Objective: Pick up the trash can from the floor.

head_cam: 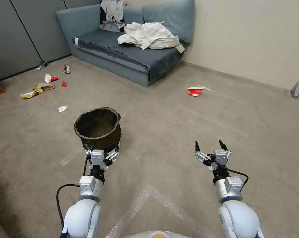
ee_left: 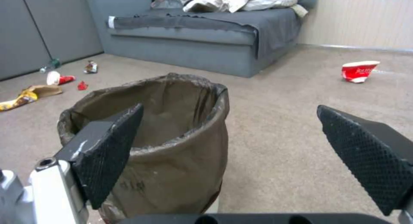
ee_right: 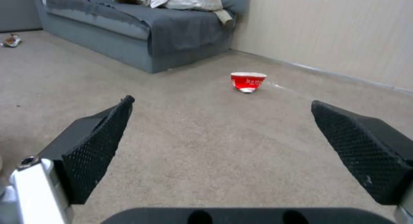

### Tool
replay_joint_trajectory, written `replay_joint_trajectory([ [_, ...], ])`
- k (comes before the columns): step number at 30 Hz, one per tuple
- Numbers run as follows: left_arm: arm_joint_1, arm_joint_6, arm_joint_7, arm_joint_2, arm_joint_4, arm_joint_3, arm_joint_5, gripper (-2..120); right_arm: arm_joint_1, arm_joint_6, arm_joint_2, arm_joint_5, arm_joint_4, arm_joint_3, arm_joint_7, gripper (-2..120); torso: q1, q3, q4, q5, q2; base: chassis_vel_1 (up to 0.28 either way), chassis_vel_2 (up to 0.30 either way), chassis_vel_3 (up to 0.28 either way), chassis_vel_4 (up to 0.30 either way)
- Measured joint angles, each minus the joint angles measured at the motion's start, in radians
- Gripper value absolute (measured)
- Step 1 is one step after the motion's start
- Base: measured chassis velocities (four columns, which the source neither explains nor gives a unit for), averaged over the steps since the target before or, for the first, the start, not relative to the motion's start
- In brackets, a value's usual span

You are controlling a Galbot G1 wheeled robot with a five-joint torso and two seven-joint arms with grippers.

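Observation:
The trash can point(head_cam: 98, 129) stands upright on the floor point(head_cam: 162, 132), its dark brownish bag rolled over the rim. My left gripper point(head_cam: 103, 147) is open, right at the can's near side. In the left wrist view the trash can point(ee_left: 172, 146) sits just ahead of the left gripper point(ee_left: 232, 137), off to one side. One finger point(ee_left: 107, 153) overlaps the can's near rim and the other finger has carpet behind it. My right gripper point(head_cam: 209, 145) is open over bare floor well to the right of the can. The right wrist view shows the right gripper point(ee_right: 221, 121) holding nothing.
A grey sofa point(head_cam: 129, 56) with crumpled clothes stands behind the can. A crushed red-and-white cup point(head_cam: 195, 90) lies on the carpet at the right. Scattered litter point(head_cam: 40, 87) lies far left near the grey panels. The beige wall point(head_cam: 255, 39) runs along the right.

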Motion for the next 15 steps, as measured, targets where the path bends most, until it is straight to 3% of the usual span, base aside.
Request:
replay_joint_trajectory([
  [15, 0.000, 0.000, 0.000, 0.000, 0.000, 0.000, 0.000, 100, 0.000, 0.000, 0.000, 0.000, 0.000, 0.000, 0.000, 100, 0.000, 0.000, 0.0000, 0.0000, 0.000, 0.000, 0.000, 0.000, 0.000],
])
